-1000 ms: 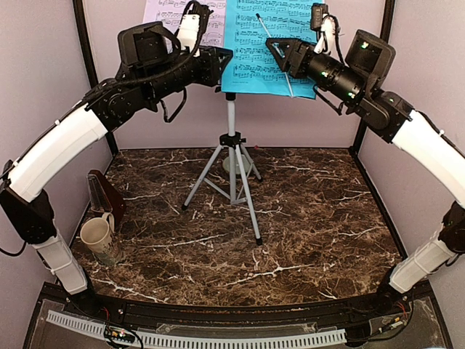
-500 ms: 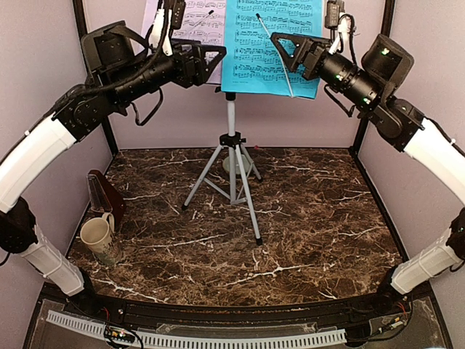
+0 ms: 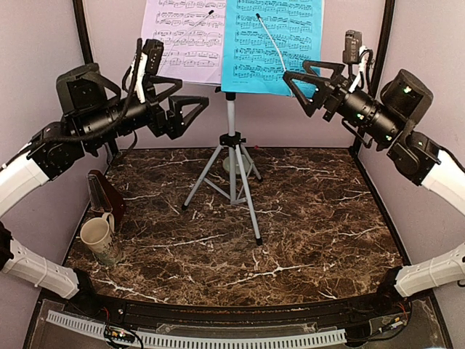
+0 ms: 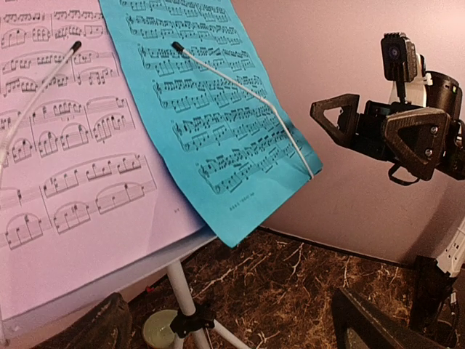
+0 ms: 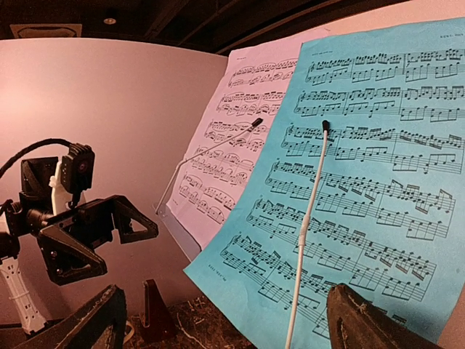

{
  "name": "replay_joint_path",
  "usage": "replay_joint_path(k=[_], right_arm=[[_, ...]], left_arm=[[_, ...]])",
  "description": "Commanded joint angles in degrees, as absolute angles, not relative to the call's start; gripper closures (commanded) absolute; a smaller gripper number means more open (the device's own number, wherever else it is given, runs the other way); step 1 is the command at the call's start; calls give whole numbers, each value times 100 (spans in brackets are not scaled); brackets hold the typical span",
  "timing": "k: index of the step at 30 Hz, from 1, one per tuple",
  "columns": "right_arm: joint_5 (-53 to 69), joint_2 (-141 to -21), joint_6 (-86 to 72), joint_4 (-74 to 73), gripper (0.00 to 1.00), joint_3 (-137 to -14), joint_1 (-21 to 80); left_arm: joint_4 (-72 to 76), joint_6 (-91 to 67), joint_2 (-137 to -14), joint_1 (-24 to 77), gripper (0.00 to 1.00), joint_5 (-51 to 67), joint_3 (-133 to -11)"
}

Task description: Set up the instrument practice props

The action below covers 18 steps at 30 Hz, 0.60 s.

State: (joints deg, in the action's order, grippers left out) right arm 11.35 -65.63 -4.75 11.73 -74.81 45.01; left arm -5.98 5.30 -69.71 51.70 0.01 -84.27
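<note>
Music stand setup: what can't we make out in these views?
- Stand tray: all views, covered by lilac sheet and blue sheet; only its lower lip shows.
- Sheet tops: top external, cut off by frame edge.
- Bowl: top external, behind tripod legs.
- Metronome: top external, too small; front unreadable.

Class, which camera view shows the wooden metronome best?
The top external view: the metronome stands in good light at far left, just beyond the mug. The right wrist view catches only a dim, dark silhouette of it; the left wrist view misses it.
</note>
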Motion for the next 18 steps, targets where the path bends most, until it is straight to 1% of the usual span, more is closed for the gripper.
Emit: replay_joint_path(k=[1, 6, 9, 18], right_arm=[[1090, -6117, -470, 1361, 3, -6882, 4535], [801, -5750, -681, 1401, 1, -6085, 4534], [697, -5651, -779, 1360, 1, -5778, 4533], [512, -5717, -996, 1251, 0, -5156, 4532]], left_arm=[[-510, 147, -6658, 4993, 1, 21, -7705], [-165, -637, -6344, 4375, 1, 640, -6800], [-27, -934, -6244, 4096, 1, 810, -6339], [47, -1371, -6335, 3424, 1, 1295, -5800]])
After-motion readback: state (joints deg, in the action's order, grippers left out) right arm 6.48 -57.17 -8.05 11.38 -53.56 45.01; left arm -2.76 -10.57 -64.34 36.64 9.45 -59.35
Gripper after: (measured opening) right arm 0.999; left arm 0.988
